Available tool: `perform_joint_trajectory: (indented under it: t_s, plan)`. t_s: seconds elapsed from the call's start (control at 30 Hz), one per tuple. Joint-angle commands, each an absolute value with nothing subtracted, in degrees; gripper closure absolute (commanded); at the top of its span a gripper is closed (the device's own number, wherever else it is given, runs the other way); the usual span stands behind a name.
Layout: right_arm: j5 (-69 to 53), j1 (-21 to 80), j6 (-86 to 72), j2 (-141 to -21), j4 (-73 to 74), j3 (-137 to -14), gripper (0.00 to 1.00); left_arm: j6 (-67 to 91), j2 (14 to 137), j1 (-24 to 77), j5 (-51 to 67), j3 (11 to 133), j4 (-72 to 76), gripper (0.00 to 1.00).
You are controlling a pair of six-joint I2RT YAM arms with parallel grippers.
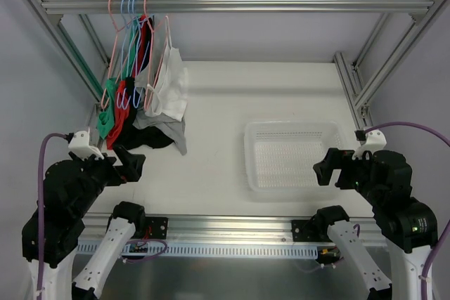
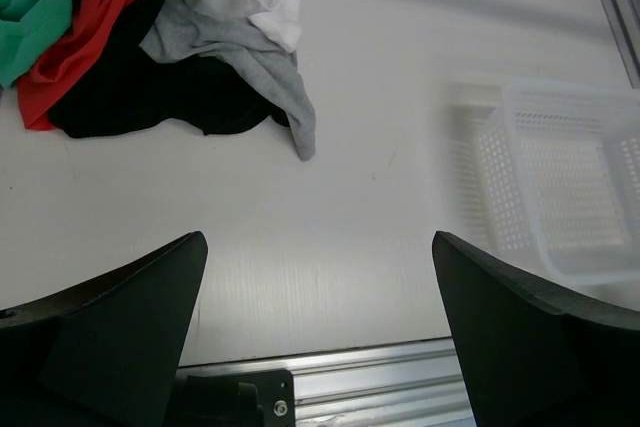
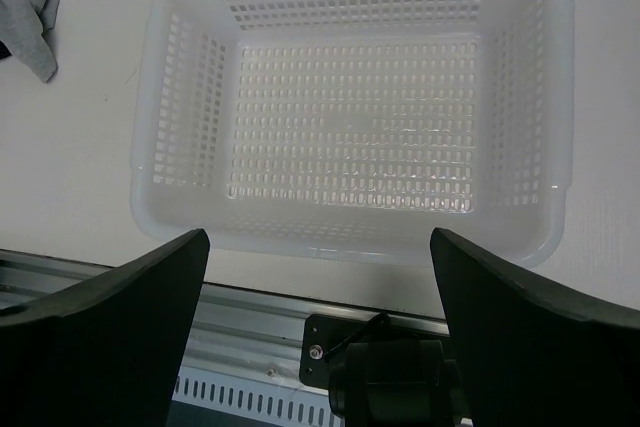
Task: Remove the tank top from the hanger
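From above, the white tank top (image 1: 171,89) hangs on its hanger (image 1: 167,29) from the rail (image 1: 281,5) at the counter's far-left corner, beside other garments (image 1: 123,107). Left wrist: the left gripper (image 2: 318,239) has its 2 fingers spread, empty. Right wrist: the right gripper (image 3: 320,237) is released, above the basket (image 3: 150,117).

White tank top (image 1: 171,88) hangs on a pink hanger (image 1: 146,13).

The left gripper (image 1: 133,163) and right gripper (image 1: 325,168) are matte black, with purple cables (image 1: 42,166) at 9 and 3 o'clock.
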State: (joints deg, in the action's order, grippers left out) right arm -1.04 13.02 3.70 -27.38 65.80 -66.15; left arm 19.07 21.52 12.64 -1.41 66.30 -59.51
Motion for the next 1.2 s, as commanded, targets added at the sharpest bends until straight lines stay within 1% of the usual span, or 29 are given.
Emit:
perform_joint_trajectory:
  t_s: [0.0,0.07,0.1,0.13,0.2,0.23,0.3,0.33,0.37,0.5,0.57,0.6,0.63,0.7,0.73,0.8,0.87,0.97,1.17]
  plan:
    - [-3.4,13.3,3.8,-28.0,63.5,-65.9,0.00,18.6,25.4,12.1,2.5,71.7,-58.3,0.01]
    - [-4.4,13.3,3.7,-27.9,62.5,-65.2,0.01,18.2,29.7,12.1,5.3,74.7,-58.2,0.01]
    - [-5.6,13.3,3.6,-27.6,62.0,-65.0,0.00,17.5,31.6,12.1,6.4,78.4,-57.9,0.01]
    - [-6.1,13.3,3.4,-27.6,61.4,-64.6,0.01,17.2,35.6,12.1,7.2,80.3,-57.8,0.01]
    - [-7.2,13.3,2.9,-27.5,60.3,-64.2,0.00,16.4,39.9,12.1,8.5,87.1,-57.3,0.01]
    - [-7.5,13.3,2.7,-27.6,59.9,-64.2,0.01,16.2,44.9,12.1,8.7,89.4,-57.3,0.01]
    - [-8.1,13.4,2.5,-27.8,59.2,-64.3,0.01,15.0,50.2,12.1,9.7,97.0,-57.1,0.01]
    - [-8.3,13.3,2.5,-27.9,58.8,-64.3,0.00,14.7,55.6,12.1,9.8,99.6,-57.2,0.01]
    - [-8.4,13.4,2.5,-27.9,58.7,-64.4,0.00,14.4,58.1,12.1,9.8,104.5,-57.1,0.01]
    - [-8.7,13.4,2.6,-28.0,58.7,-64.7,0.00,12.0,71.6,12.1,8.5,116.4,-56.8,0.01]
    - [-9.2,13.2,2.7,-27.4,58.7,-64.4,0.00,11.4,75.0,12.1,8.0,122.2,-56.6,0.02]
    - [-9.5,13.3,2.7,-27.3,58.7,-64.1,0.01,11.0,78.4,12.1,7.7,123.6,-56.2,0.04]
    - [-9.8,13.3,3.0,-27.2,58.7,-63.9,0.01,10.6,80.3,12.1,7.3,126.4,-56.2,0.12]
    - [-10.2,13.3,3.1,-27.2,58.7,-63.5,0.01,9.4,83.8,12.1,6.2,127.7,-56.0,0.21]
    - [-10.6,13.3,3.1,-27.2,58.7,-63.3,0.01,9.1,84.9,12.1,3.7,128.1,-55.9,0.31]
    - [-12.1,13.3,3.3,-27.2,58.7,-63.0,0.00,8.2,87.0,12.1,1.9,128.8,-55.9,0.37]
    - [-12.7,13.3,3.7,-27.1,58.7,-62.5,0.00,7.6,88.0,12.1,0.6,128.2,-55.7,0.49]
    - [-13.1,13.3,3.9,-27.1,58.6,-62.1,0.00,6.9,88.9,12.1,-3.5,126.3,-55.5,0.49]
    - [-14.5,13.3,3.7,-27.5,58.2,-61.5,0.00,4.8,91.4,12.1,-8.2,123.8,-54.8,0.49]
